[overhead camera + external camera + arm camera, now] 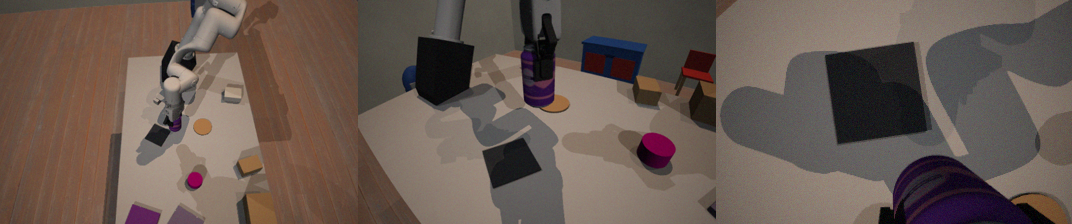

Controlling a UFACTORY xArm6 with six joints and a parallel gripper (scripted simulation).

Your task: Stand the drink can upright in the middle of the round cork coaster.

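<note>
The arm (198, 40) reaches from its black base (441, 69) at the far end of the table (217, 185), bends down through two elbows, and ends in a wrist pointing straight down over the table's middle. The gripper (543, 63) hangs vertically, its dark fingers (544, 69) running down the side of the can (538, 90).

The fingers are clamped on the can at fairly wide spread, gripping its upper half from opposite sides. The can is purple with lighter bands and stands upright in the grip. In the exterior view its bottom rim is held up in the air, clear of the table.

From the top view, the can (175, 124) is between the black square coaster (158, 135) and the round cork coaster (202, 126), just beside the square one's corner and clear of the cork one. In the exterior view the cork coaster (557, 104) shows partly behind the can's base. The wrist view shows the can (951, 192) low in frame, the square coaster (876, 99) ahead of it and an edge of the cork coaster (1041, 205) at the lower right.

Elsewhere on the table: a magenta cylinder (195, 180), a white block (233, 93), two tan boxes (249, 164) (260, 208) and two purple blocks (142, 214) (185, 216) at the near edge.
</note>
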